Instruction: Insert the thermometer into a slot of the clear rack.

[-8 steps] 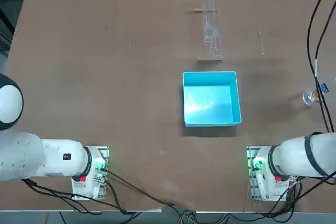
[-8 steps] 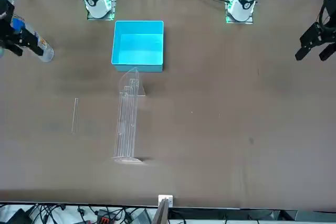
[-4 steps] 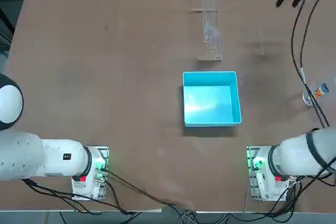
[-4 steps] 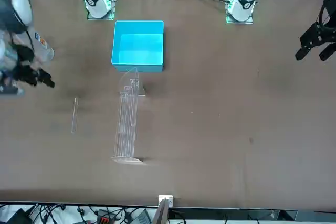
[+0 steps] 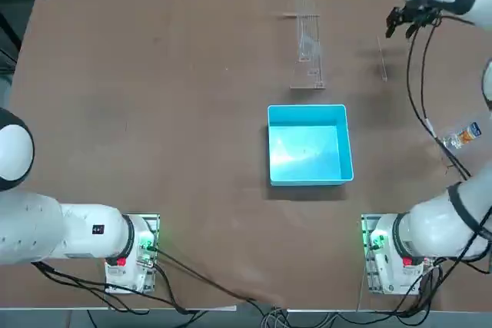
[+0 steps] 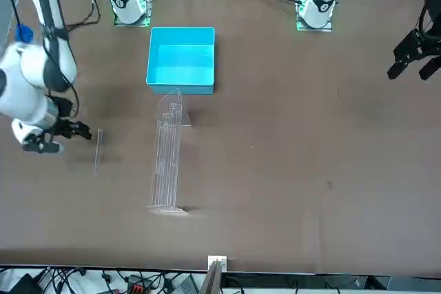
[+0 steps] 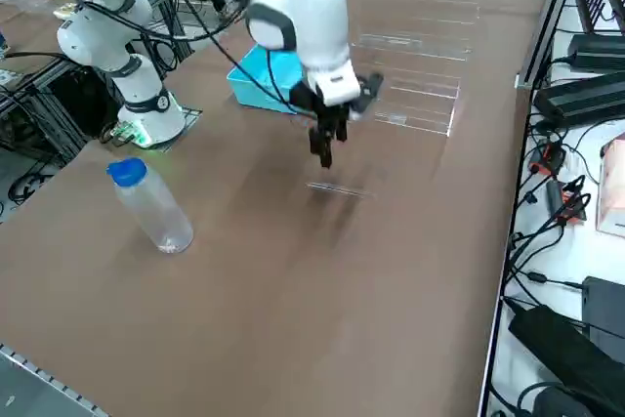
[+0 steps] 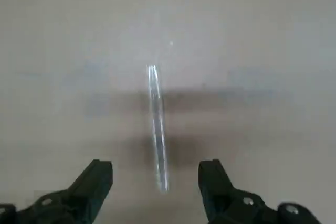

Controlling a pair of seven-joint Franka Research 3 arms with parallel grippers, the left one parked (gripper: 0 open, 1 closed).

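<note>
Brown tabletop stretches bare around my right gripper [image 8: 156, 179], fingers spread wide and empty, hovering above the thermometer [image 8: 157, 127], which lies flat at about three o'clock of the clear rack [image 5: 307, 32] in the top view. I judge the stick light, stiff, slick and breakable, best pinched gently across its middle. Only my wrist view shows it lined up between my fingers; the right side view shows the rack's slots well apart, and the top view alone the blue bin [image 5: 309, 144] at six o'clock.

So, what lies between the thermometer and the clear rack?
Only bare table: the front view shows nothing between the thermometer and the clear rack.
</note>
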